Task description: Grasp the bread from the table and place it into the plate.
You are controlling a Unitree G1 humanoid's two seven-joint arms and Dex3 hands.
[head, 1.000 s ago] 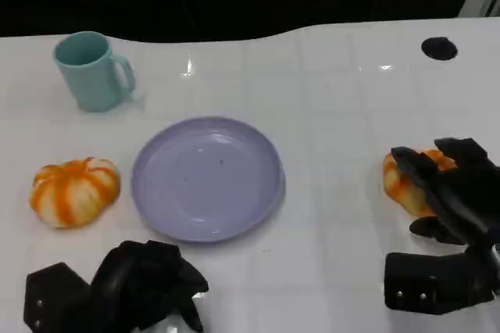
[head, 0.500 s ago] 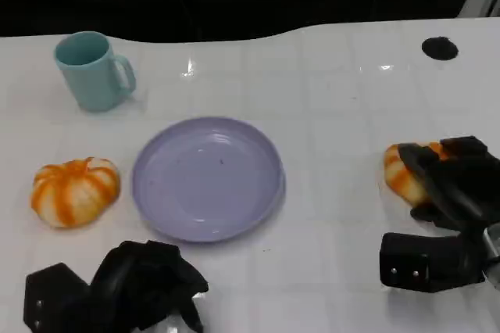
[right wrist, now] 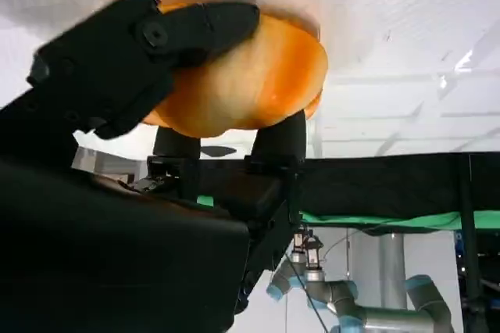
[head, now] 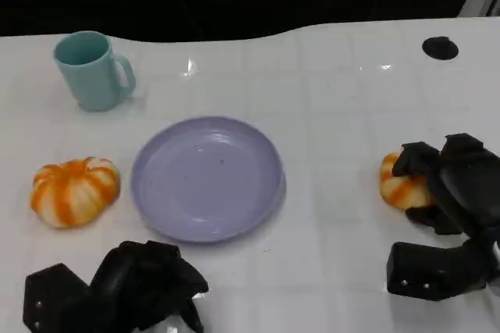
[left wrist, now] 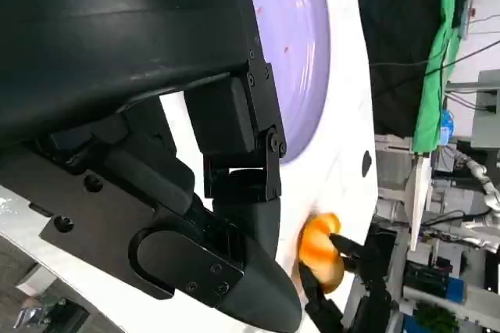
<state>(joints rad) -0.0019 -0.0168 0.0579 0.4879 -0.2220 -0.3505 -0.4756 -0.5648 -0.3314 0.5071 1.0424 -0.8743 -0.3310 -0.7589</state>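
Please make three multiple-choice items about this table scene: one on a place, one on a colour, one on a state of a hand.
1. Where does the cup stand?
A. on the plate
B. at the far left of the table
C. beside the right hand

2. What colour is the plate?
A. lilac
B. red
C. green

3. What is the right hand doing?
A. resting flat on the plate
B. holding the cup
C. gripping the bread

Answers: 1 B, the head view shows it far left, behind the plate. 2 A, its surface is pale purple. 3 C, the right wrist view shows fingers closed around the orange bread.
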